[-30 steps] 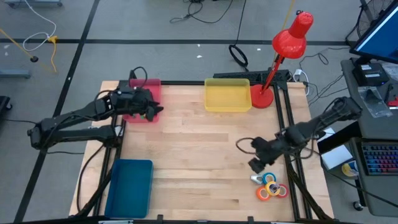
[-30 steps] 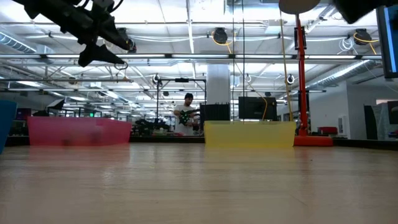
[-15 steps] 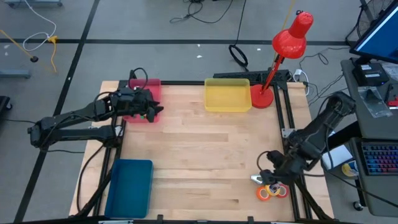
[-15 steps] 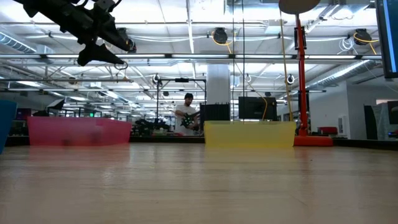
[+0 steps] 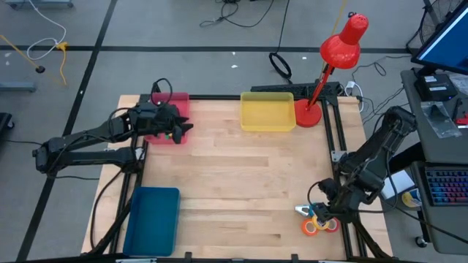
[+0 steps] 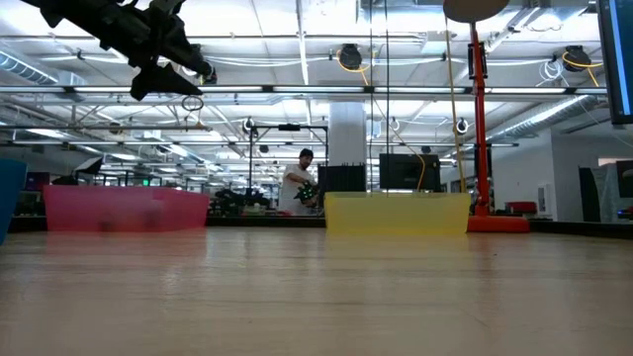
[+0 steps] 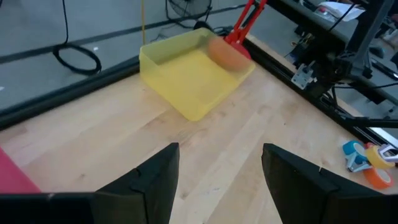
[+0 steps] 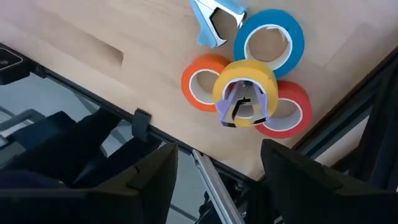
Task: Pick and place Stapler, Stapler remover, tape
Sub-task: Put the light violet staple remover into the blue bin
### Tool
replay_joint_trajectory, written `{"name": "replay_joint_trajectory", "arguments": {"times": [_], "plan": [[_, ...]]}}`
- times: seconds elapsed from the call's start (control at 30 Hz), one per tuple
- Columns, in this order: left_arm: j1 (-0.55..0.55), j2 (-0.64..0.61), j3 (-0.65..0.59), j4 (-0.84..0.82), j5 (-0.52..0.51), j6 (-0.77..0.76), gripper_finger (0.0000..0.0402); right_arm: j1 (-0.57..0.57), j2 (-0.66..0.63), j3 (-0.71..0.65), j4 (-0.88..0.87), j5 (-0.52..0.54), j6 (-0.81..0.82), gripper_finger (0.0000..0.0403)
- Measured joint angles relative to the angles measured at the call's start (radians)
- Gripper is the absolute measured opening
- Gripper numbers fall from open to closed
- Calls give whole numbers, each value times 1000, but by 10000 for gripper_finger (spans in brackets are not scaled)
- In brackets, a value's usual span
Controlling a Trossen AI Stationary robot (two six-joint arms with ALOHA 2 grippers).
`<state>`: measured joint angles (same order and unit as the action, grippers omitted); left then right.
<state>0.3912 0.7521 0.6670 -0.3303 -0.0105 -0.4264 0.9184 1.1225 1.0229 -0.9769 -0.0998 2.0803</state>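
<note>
The right gripper [image 5: 319,214] hangs over the cluster of tape rolls [image 5: 319,221] at the near right corner of the table [image 5: 234,183], well away from the yellow tray [image 5: 268,112] at the far edge. Its two fingers [image 8: 152,180] stand spread apart with nothing between them, and in the right wrist view the rolls lie just ahead of them on the wood.

The cluster consists of a blue roll [image 8: 269,43], an orange roll [image 8: 203,83], a red roll [image 8: 287,112] and a yellow roll [image 8: 245,90]; the yellow one lies on top, overlapping the other three. A small purple clip-like piece [image 8: 243,107] sits in the yellow roll's hole. A light blue staple remover [image 8: 216,17] lies touching the blue roll on its left side.

The left gripper [image 5: 178,130] is held up in the air at the pink tray [image 5: 170,117], which stands to the left of the yellow tray along the far edge. Its fingers [image 7: 149,180] are also spread and empty. In the low view it hangs high above the pink tray [image 6: 124,210].

A blue tray [image 5: 153,219] lies at the near left corner, diagonally across the table from the yellow tray. A red desk lamp [image 5: 333,62] has its base just beside the yellow tray's right end. A person [image 6: 299,184] stands in the room far behind the yellow tray [image 6: 397,213].
</note>
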Motion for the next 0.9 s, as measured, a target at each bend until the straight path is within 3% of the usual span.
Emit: {"name": "replay_joint_trajectory", "arguments": {"times": [0.3, 0.5, 0.9], "plan": [[0, 0, 0, 5, 0, 12, 230, 0, 0, 0, 21, 4, -55, 222], [0, 0, 0, 5, 0, 12, 230, 0, 0, 0, 67, 77, -112, 226], [0, 0, 0, 5, 1, 10, 230, -1, 0, 0, 68, 78, -129, 226]]}}
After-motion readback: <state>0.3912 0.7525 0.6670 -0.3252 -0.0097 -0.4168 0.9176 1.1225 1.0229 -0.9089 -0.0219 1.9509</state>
